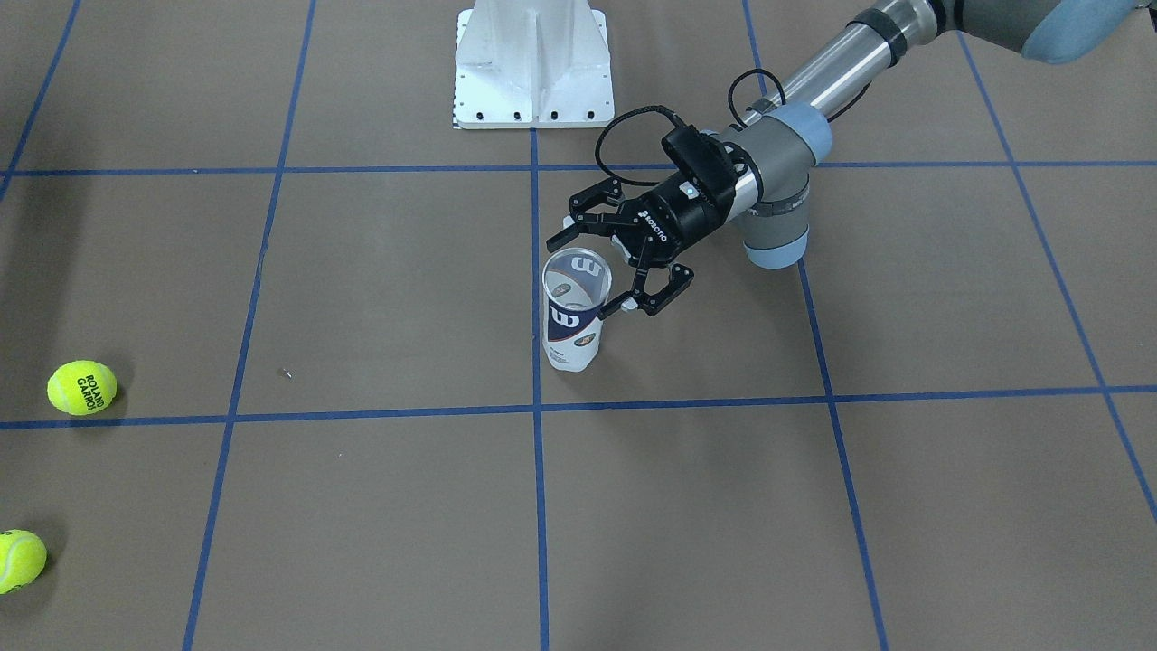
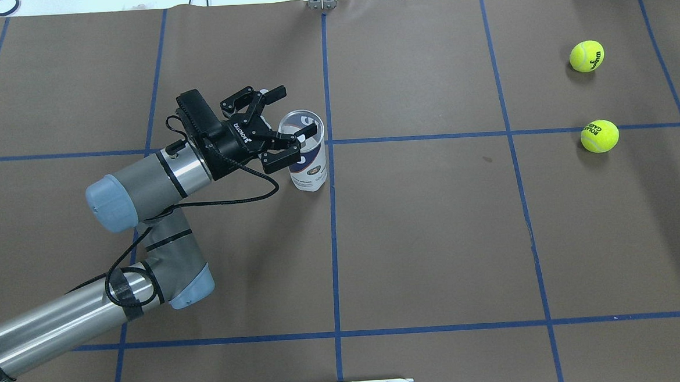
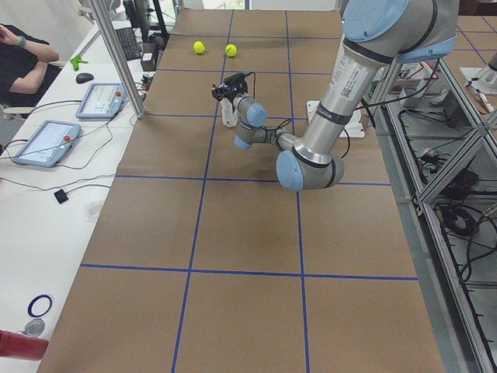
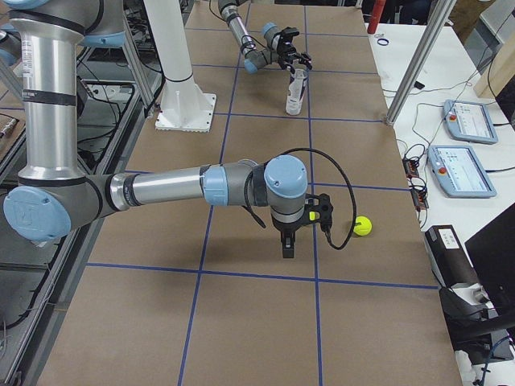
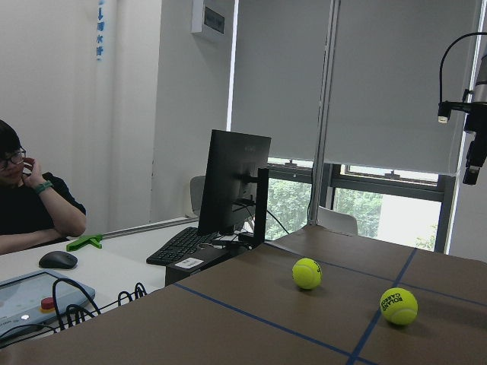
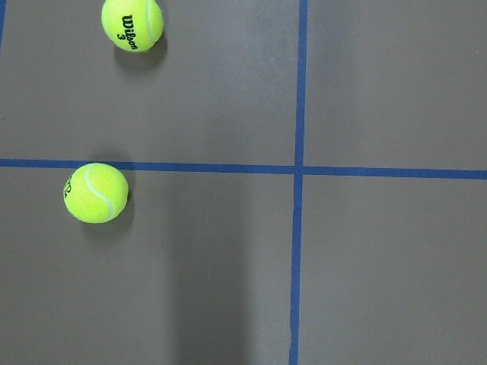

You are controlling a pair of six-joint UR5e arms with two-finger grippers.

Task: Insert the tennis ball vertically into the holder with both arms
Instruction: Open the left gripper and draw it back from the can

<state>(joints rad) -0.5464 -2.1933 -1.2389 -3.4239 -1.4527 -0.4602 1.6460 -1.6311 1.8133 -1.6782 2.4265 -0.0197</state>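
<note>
The holder (image 1: 573, 318) is a clear can with a white and navy "W" label. It stands upright and empty near the table's middle, also in the overhead view (image 2: 310, 168). My left gripper (image 1: 583, 276) is open, level with the can's top, its fingers on either side of the rim (image 2: 284, 124). The tennis ball (image 1: 81, 387) with "ROLAND GARROS" lettering lies on the table far off on my right side (image 2: 599, 136) (image 6: 95, 192). My right gripper (image 4: 287, 248) points down above the table near that ball. It shows only in the exterior right view, and it is open.
A second yellow ball (image 2: 586, 56) marked Wilson lies just beyond the first (image 6: 132, 23). The white pedestal base (image 1: 533, 63) stands at the robot's side of the table. Operators' desks with monitors, tablets (image 3: 101, 99) and a seated person (image 3: 23, 62) line the far side.
</note>
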